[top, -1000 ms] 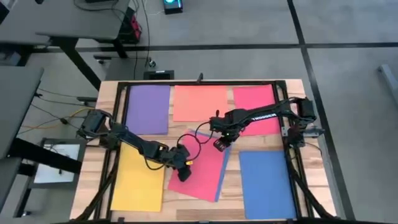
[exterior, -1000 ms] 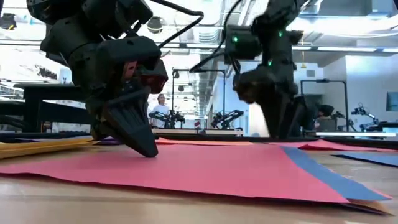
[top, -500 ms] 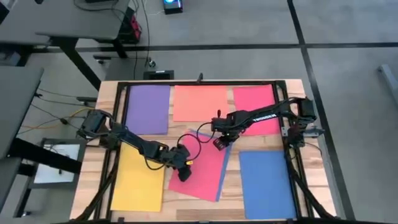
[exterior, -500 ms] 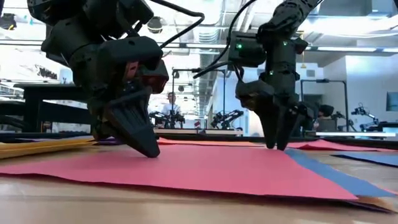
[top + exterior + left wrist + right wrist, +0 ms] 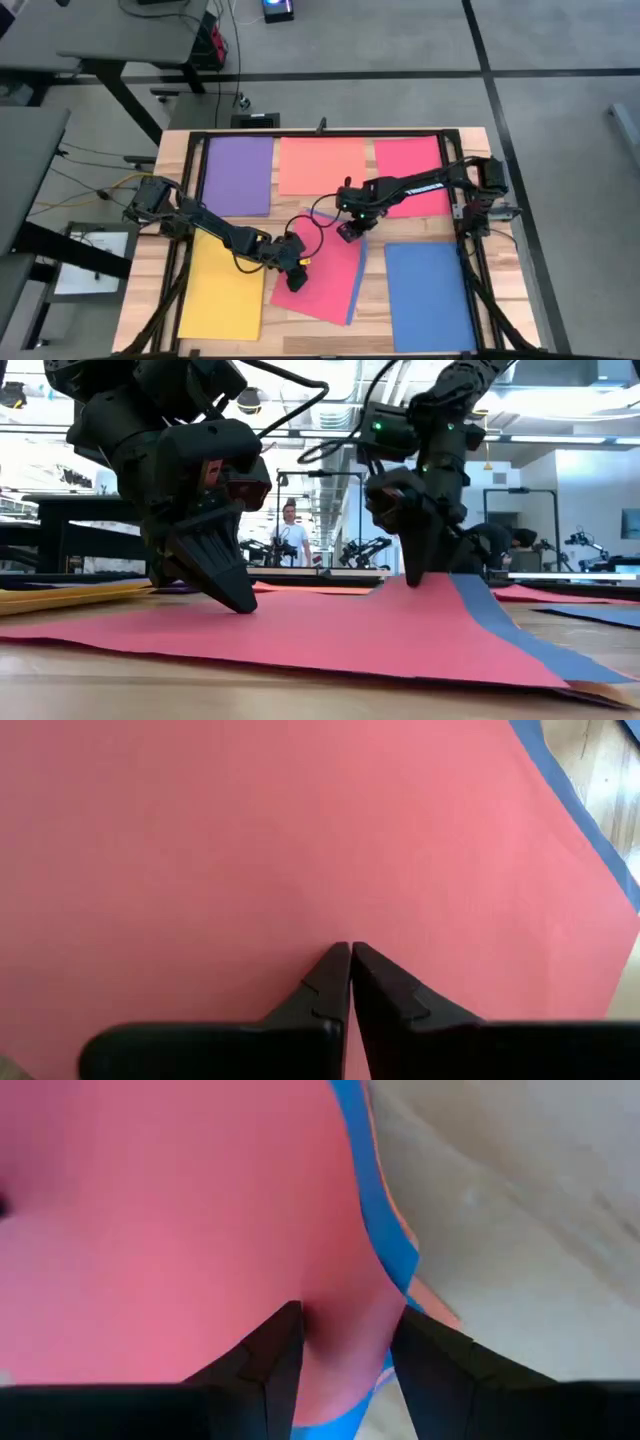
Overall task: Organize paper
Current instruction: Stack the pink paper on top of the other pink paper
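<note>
pressing the red sheet (image 5: 325, 275) mid-table with my left gripper (image 5: 296, 284), fingers together; my right gripper (image 5: 345, 232), fingers apart, straddles its raised far corner over a blue sheet (image 5: 500, 625).

Blue sheet (image 5: 350, 300) lies mostly hidden beneath the tilted pink-red sheet (image 5: 325, 285); only an edge strip shows. Left pincer (image 5: 350, 955) is cut off by the wrist picture's edge. Distant person (image 5: 290, 540) too small to detail.
</note>
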